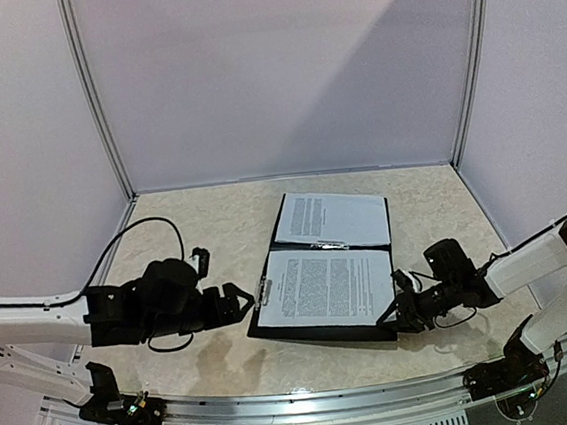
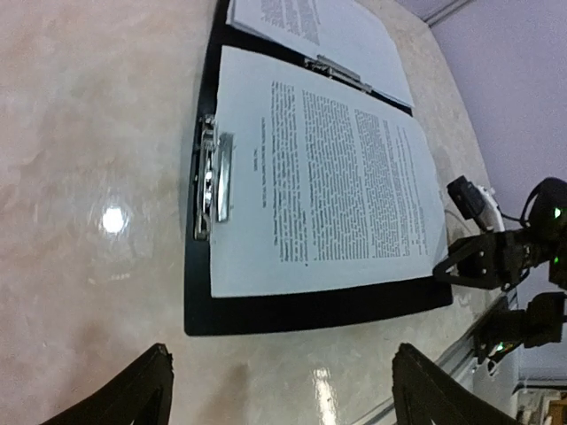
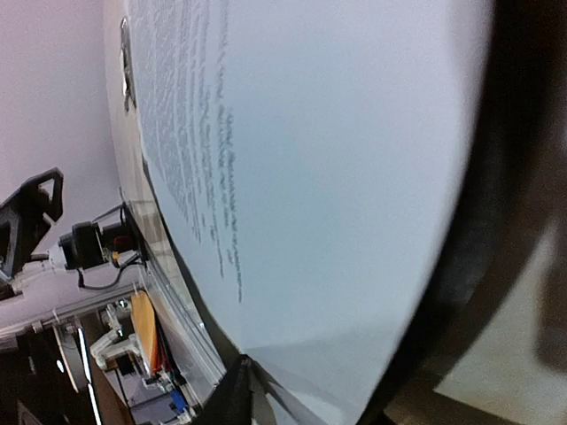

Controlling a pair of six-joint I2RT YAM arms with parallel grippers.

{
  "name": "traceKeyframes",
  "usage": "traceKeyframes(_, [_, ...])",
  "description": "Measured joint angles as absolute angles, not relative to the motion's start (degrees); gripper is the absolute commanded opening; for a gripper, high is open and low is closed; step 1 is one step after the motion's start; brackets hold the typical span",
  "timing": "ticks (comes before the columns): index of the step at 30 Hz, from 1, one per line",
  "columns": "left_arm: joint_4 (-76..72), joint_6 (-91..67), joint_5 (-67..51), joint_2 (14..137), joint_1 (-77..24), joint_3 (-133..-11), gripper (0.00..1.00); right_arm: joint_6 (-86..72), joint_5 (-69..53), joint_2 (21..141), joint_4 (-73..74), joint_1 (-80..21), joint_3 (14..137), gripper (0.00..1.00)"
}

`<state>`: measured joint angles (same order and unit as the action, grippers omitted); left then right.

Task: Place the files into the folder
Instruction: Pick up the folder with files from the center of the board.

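White paper files [image 1: 326,286]: thin sheets of dense black text, one face showing on each leaf of the folder.
Large flat black rectangular hinged folder [image 1: 315,330]: lying open at mid-tabletop. The near leaf's sheet sits under a silver metal clip [image 1: 265,293] on the folder's left edge.
Black left gripper [image 1: 244,303]: left of the folder, near the clip but apart from it. Jaws wide, holding nothing.
Black right gripper [image 1: 387,315]: at the folder's near right corner. Cannot tell whether the jaws grip it.
Pale beige marbled tabletop [image 1: 196,241]: under the folder.
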<state>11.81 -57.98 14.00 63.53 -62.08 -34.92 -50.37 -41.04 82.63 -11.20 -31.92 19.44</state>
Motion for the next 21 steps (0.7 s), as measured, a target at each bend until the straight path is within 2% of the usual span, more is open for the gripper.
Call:
traceKeyframes(2, [10.7, -64.0, 16.0, 61.4, -64.5, -31.3, 0.83, -55.6, -40.9, 83.1, -16.1, -35.9, 18.2, 0.07])
traceKeyframes(6, [8.5, -76.5, 20.4, 60.4, -71.3, -25.1, 0.83, -64.9, -40.0, 86.6, -28.7, -42.2, 18.0, 0.0])
traceKeyframes(12, [1.8, -88.9, 28.2, 62.2, -80.5, -22.5, 0.86, -78.7, -37.2, 95.8, -50.1, -49.6, 18.6, 0.0])
traceKeyframes(17, [-8.4, -94.5, 32.0, 66.9, -81.9, -19.2, 0.87, -91.6, -34.5, 105.8, -68.0, -55.5, 20.2, 0.0])
traceKeyframes(21, [-14.1, -97.9, 33.4, 71.1, -82.0, -17.9, 0.83, -100.7, -31.9, 115.0, -74.6, -59.1, 22.4, 0.0])
